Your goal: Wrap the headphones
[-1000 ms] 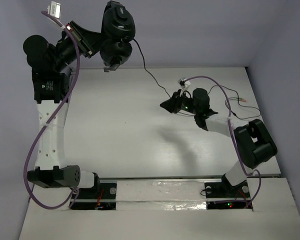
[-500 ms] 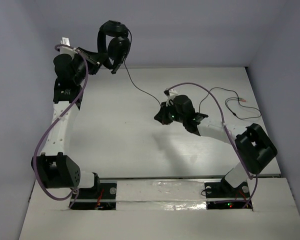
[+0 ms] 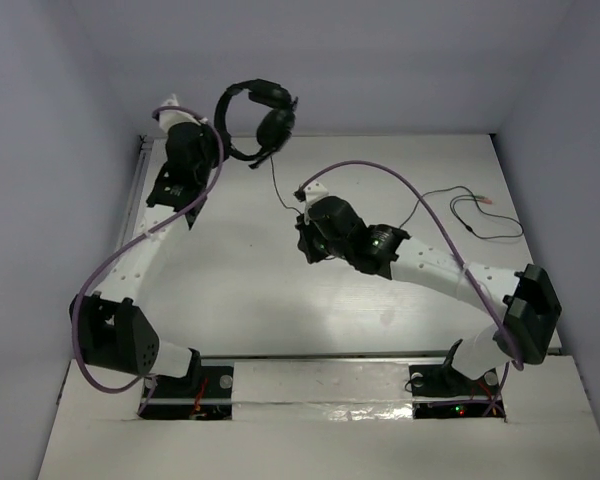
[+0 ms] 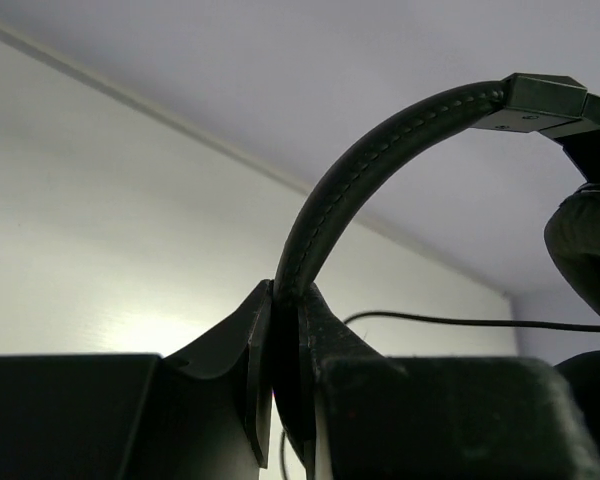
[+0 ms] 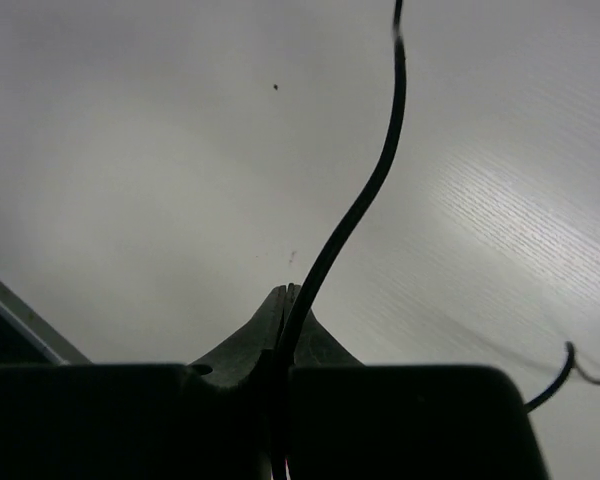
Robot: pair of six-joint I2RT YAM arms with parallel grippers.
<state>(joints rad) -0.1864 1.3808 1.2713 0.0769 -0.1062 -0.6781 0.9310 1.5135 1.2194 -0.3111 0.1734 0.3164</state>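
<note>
Black over-ear headphones, one pair with two padded earcups, hang above the white table's far edge, their curved headband clamped in the left gripper. The right gripper pinches their single thin black cable above mid-table.

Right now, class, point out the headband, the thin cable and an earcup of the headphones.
headband (image 4: 375, 145): left wrist view, middle of the stitched arch.
thin cable (image 5: 358, 210): right wrist view, midway up the rising stretch.
earcup (image 3: 276, 125): top external view, round cup body.
</note>
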